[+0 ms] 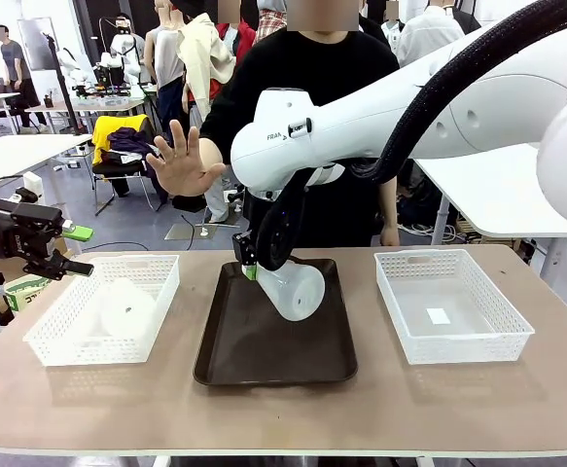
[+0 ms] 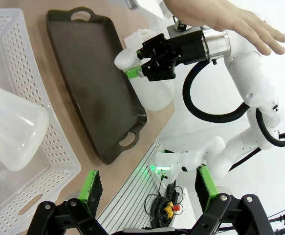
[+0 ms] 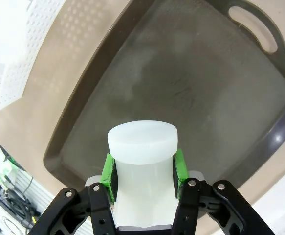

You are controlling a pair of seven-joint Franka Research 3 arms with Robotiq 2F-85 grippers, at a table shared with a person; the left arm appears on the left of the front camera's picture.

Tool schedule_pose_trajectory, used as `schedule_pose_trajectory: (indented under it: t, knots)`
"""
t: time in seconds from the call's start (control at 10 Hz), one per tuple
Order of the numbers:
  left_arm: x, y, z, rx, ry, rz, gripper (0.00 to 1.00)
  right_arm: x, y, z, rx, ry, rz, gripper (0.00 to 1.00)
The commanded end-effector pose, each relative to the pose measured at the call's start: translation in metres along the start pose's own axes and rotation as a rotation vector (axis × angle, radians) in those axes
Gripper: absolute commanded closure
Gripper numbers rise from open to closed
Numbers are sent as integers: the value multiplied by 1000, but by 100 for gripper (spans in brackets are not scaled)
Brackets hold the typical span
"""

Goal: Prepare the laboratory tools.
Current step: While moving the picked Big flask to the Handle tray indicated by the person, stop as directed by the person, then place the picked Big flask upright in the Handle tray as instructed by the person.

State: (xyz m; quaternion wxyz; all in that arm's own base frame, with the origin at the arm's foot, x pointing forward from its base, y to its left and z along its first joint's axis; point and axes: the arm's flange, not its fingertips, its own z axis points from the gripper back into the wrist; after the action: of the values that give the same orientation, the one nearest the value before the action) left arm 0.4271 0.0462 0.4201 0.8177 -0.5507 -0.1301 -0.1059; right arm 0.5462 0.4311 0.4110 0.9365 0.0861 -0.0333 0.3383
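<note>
Right gripper [image 1: 249, 269] clamps 1 flask [image 1: 298, 288] by the neck, tilted over the bare tray [image 1: 264, 345]; right wrist view shows both pads [image 3: 109, 178] pressing. Left gripper [image 1: 81, 250] gapes at the table's [image 1: 409, 409] left edge.

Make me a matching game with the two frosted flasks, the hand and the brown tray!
1. gripped frosted white conical flask
2. other frosted white conical flask
3. person's open hand
4. dark brown tray

A. raised in the air
B. lying in the left white lattice basket
C. beside the right white lattice basket
D. tilted above the tray

Pairs: 1-D, 2-B, 3-A, 4-C
</note>
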Motion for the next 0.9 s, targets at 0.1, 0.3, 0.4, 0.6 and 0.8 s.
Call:
schedule_pose_trajectory:
  t: [0.1,0.3,0.4,0.6,0.8]
  knots:
    - [0,-1,2,-5,-7,-4,0,-2,0,-1,0,-5,1,100]
    - [0,-1,2,-5,-7,-4,0,-2,0,-1,0,-5,1,100]
    - [0,-1,2,-5,-7,-4,0,-2,0,-1,0,-5,1,100]
    - [0,-1,2,-5,-7,-4,0,-2,0,-1,0,-5,1,100]
    - [0,-1,2,-5,-7,-4,0,-2,0,-1,0,-5,1,100]
